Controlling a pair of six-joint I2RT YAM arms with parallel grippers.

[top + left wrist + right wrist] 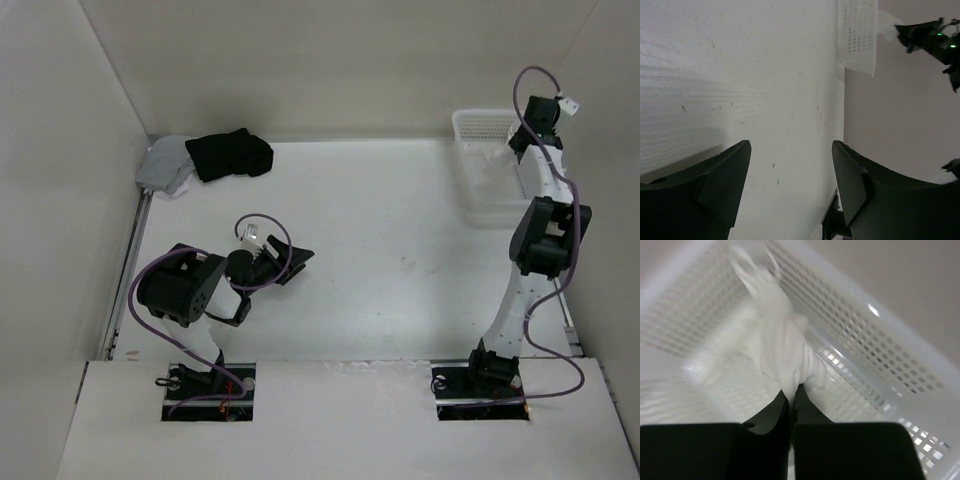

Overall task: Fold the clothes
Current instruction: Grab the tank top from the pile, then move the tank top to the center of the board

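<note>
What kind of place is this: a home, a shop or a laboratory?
Most likely a robot test cell in a laboratory: a bare white table boxed by plain white panels, a left arm and right arm bolted at its near edge, and a white basket holding a white garment.

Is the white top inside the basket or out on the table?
Inside. The white top sits bunched between the mesh walls of the basket, with the right gripper shut on a fold of it.
</note>
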